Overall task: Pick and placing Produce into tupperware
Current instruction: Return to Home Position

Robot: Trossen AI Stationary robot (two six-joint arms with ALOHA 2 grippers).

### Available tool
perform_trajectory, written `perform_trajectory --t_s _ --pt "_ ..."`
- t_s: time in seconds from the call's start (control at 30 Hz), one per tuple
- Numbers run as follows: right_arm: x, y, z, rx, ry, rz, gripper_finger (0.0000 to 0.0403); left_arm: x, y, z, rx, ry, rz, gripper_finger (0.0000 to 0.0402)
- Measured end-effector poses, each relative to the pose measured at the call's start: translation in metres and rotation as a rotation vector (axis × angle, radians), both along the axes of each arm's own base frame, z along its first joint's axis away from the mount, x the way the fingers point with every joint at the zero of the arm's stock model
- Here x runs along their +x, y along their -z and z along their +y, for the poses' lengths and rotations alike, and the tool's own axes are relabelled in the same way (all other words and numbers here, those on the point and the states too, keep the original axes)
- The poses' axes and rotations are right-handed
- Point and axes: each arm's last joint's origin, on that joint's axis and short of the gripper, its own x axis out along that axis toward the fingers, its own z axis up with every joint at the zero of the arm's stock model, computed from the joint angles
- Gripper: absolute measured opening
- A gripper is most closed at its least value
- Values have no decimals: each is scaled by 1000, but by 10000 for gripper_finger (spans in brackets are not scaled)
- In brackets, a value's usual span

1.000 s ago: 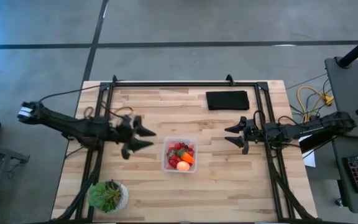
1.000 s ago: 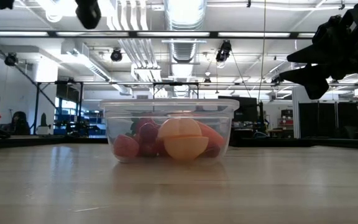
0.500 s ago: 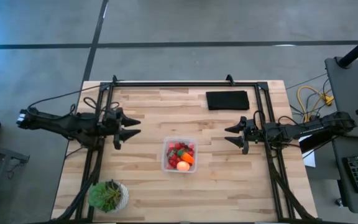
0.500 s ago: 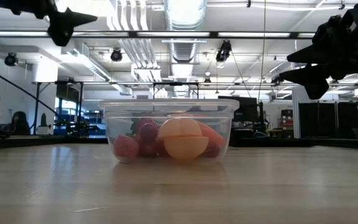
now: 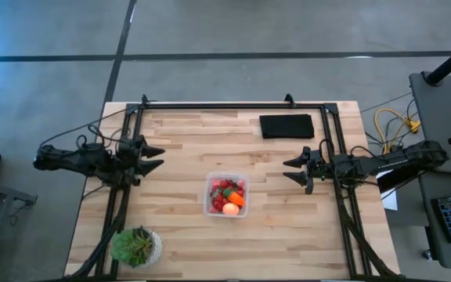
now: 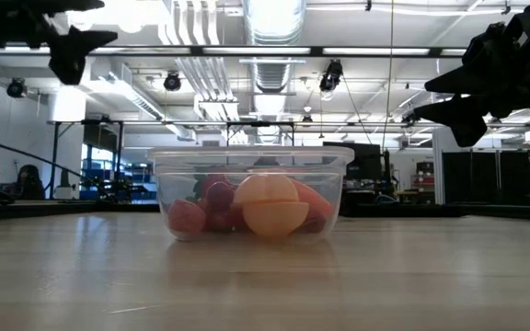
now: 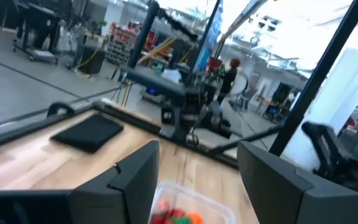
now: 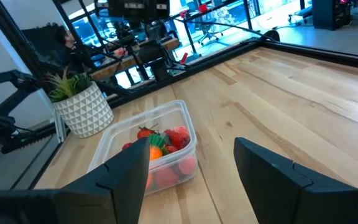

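Pale wood planks make up the table, read here from above with twelve o'clock at its far edge. At nine o'clock the left gripper hangs over the table's left margin, its two fingers spread wide with nothing between them, pointing toward the middle. Down at seven o'clock, near the front corner, stands a leafy green plant in a white pot. Just toward six o'clock from the table's centre sits the clear square tupperware, flat on the wood and well apart from both grippers. Inside it lies the produce: red strawberries on the side toward twelve o'clock, an orange carrot against the wall toward three o'clock, and a round pink-orange fruit toward six o'clock. A flat black pad lies at one o'clock. At three o'clock the right gripper hovers above the table, jaws parted wide and empty, aimed toward the container.
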Motion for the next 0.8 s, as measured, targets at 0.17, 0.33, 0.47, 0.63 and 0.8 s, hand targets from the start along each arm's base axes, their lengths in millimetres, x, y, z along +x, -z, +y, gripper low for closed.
perform_trajectory --t_s 0.17,0.33,0.47,0.63,0.8 --pt "0 0 0 0 0 0 226 -4 25 1 -8 -16 -46 203" --pt "0 0 0 0 0 0 226 -3 48 3 -9 -79 -28 203" --pt "0 0 0 0 0 0 226 0 60 5 -8 -184 19 203" --pt "0 0 0 0 0 0 226 3 77 5 -17 -212 63 203" --pt "0 0 0 0 0 -1 226 4 79 5 -10 -212 69 203"
